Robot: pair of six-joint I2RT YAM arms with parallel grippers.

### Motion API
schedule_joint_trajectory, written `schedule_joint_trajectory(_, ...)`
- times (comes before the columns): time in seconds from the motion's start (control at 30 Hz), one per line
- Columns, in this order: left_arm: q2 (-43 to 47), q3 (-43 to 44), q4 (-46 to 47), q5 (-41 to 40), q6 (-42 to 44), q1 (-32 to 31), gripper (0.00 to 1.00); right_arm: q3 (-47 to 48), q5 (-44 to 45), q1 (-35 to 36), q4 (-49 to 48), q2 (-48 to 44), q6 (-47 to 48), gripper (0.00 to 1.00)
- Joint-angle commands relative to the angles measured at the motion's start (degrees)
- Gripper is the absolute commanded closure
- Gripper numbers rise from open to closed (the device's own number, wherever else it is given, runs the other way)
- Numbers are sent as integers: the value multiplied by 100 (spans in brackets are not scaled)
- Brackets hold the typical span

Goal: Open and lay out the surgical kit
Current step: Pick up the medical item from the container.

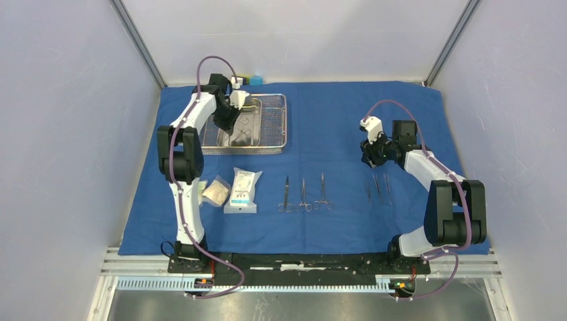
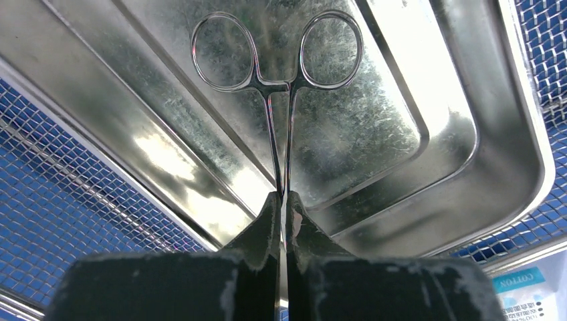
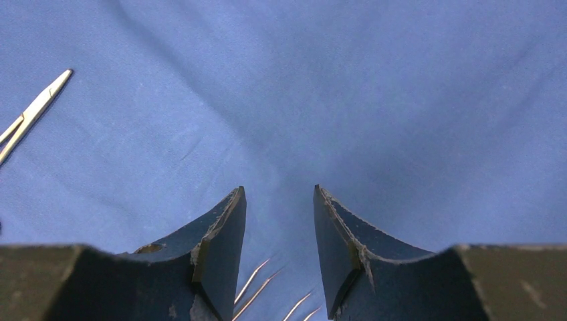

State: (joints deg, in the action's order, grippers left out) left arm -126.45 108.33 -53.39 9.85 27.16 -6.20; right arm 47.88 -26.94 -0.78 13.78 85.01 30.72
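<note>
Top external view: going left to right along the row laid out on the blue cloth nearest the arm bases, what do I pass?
From the left: small pale packet → larger white packet → first ring-handled instrument → second ring-handled instrument → third ring-handled instrument → cluster of slim instruments.

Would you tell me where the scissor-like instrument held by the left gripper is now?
In the left wrist view the instrument is pinched by the left gripper over the pan, which sits in the mesh basket at the cloth's far left.
</note>
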Motion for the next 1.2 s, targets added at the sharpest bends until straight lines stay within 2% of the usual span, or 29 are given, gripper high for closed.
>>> schedule_joint_trajectory(0.0,377,64,142,262,164,-14,98,-24,-124,-7,-217,-183,-46,51)
schedule_joint_trajectory(0.17,429,74,144,398,133,-13,98,121,-251,44,-250,-144,-129,51)
schedule_joint_trajectory(0.53,768,-103,358,769,129,-25,98,1257,-584,860,-295,160,-596,51)
schedule_joint_trajectory(0.87,1370,-448,487,1283,96,-169,98,2056,-837,1631,-1194,615,-2058,51)
schedule_joint_trajectory(1.17,2171,-1422,731,1536,167,-887,98,2095,-1067,1942,-1842,812,-3060,46)
